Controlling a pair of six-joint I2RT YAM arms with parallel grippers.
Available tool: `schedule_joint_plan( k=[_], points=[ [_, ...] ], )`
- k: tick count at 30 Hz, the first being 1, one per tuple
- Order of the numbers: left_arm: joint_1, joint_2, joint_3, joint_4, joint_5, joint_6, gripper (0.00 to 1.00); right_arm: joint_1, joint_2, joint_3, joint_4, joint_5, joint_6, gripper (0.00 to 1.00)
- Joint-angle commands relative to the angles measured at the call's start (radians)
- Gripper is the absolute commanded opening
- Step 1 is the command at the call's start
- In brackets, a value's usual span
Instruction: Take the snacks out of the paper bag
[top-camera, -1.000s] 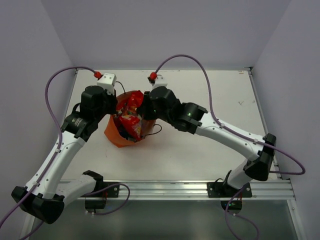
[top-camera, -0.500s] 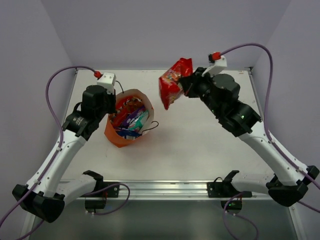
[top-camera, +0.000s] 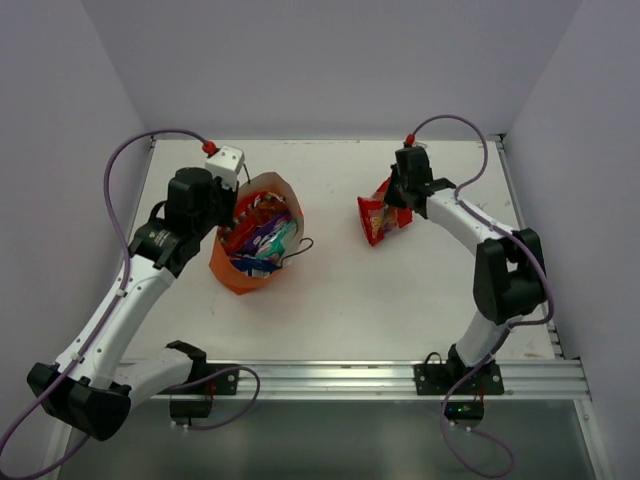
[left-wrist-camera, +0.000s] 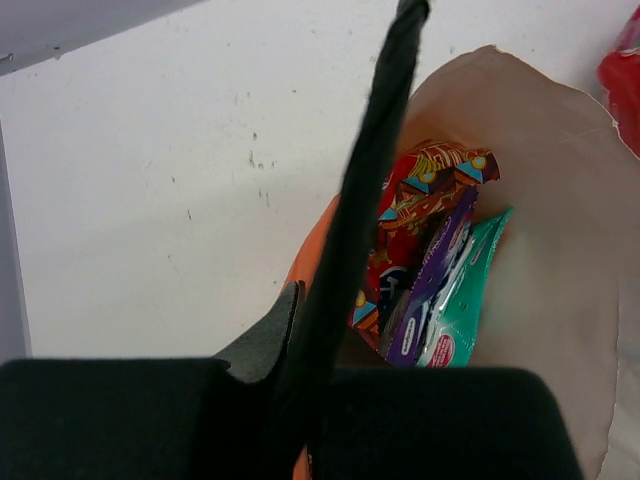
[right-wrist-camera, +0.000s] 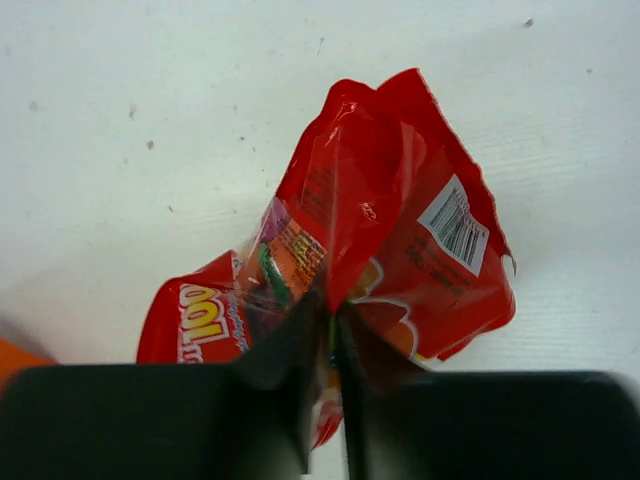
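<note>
From above, my left pincer (top-camera: 232, 212) sits at the left of the frame, clenched on the far-left rim of the paper bag (top-camera: 240, 275). The bag stands on the table (top-camera: 400, 300) with its mouth open upward, and the snacks (top-camera: 258, 235) left inside are a bright jumble. Over at the upper right, well apart from the bag, my right pincer (top-camera: 392, 205) grasps a red packet (top-camera: 377, 222) low over the table; whether it rests on the surface I cannot tell. Now my left wrist camera: the bag's dark handle runs up the middle of the frame from between my fingers, pressed together on the bag's wall, orange outside to its left and pale lining to its right. Inside I see a red printed packet (left-wrist-camera: 425, 185) at the top, a purple packet (left-wrist-camera: 435, 270) below it and a teal packet (left-wrist-camera: 468, 300) just beside that, all standing on edge against one another. Now my right wrist camera: both fingers meet at the lower middle, pinching a crease of the red packet. It fans out above them, barcode label at the right, yellow lettering at the lower left, white table behind.
</note>
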Motion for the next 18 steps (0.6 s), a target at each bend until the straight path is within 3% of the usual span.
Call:
schedule_joint_plan(
  k=[1, 3, 4, 6, 9, 11, 15, 18],
  points=[
    [-0.001, -0.024, 0.067, 0.128, 0.082, 0.078, 0.00, -0.002, 0.011, 0.144, 0.068, -0.082, -0.049, 0.24],
    [-0.001, -0.031, 0.065, 0.131, 0.091, 0.101, 0.00, 0.016, -0.010, 0.192, 0.011, -0.138, -0.101, 0.52],
    [-0.001, -0.036, 0.065, 0.132, 0.095, 0.107, 0.00, 0.028, -0.057, 0.195, -0.008, -0.176, -0.137, 0.77],
    [0.000, -0.039, 0.068, 0.134, 0.111, 0.120, 0.00, 0.092, -0.119, 0.207, -0.036, -0.227, -0.179, 0.85],
    [-0.001, -0.039, 0.081, 0.144, 0.125, 0.124, 0.00, 0.227, -0.252, 0.198, -0.072, -0.184, -0.207, 0.87],
    [-0.001, -0.034, 0.082, 0.151, 0.125, 0.129, 0.00, 0.295, -0.329, 0.193, -0.082, -0.185, -0.143, 0.86],
    [-0.001, -0.018, 0.085, 0.175, 0.052, 0.132, 0.00, 0.511, -0.356, 0.222, -0.075, -0.214, -0.028, 0.78],
    [-0.001, -0.001, 0.096, 0.206, -0.031, 0.124, 0.00, 0.596, -0.305, 0.258, -0.062, -0.245, 0.048, 0.75]
  ],
)
